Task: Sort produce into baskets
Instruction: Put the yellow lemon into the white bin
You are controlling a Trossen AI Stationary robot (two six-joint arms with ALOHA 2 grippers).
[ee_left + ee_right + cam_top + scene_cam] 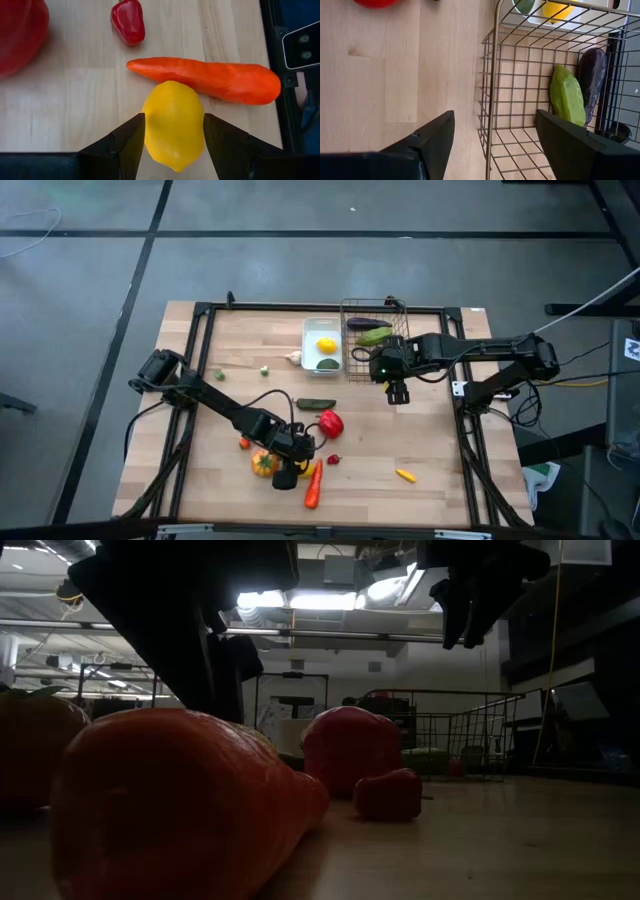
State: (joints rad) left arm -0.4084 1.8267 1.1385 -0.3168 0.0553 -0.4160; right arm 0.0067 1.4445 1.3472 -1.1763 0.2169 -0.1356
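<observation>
Lemon [173, 124] sits near the desk's front edge, touching the carrot [210, 80], between our left end effector's [171, 137] open fingers, long axis along them; right end effector [492, 132] hangs open beside the wire basket [496, 75].

Two lemons [326, 346] [173, 124], one carrot [313, 488], two red peppers [331, 422], one orange tomato [264, 463], one eggplant [361, 324], three green cucumbers [376, 335] [316, 403] [327, 364], two baskets: white tray [309, 330], wire basket [346, 306].
</observation>
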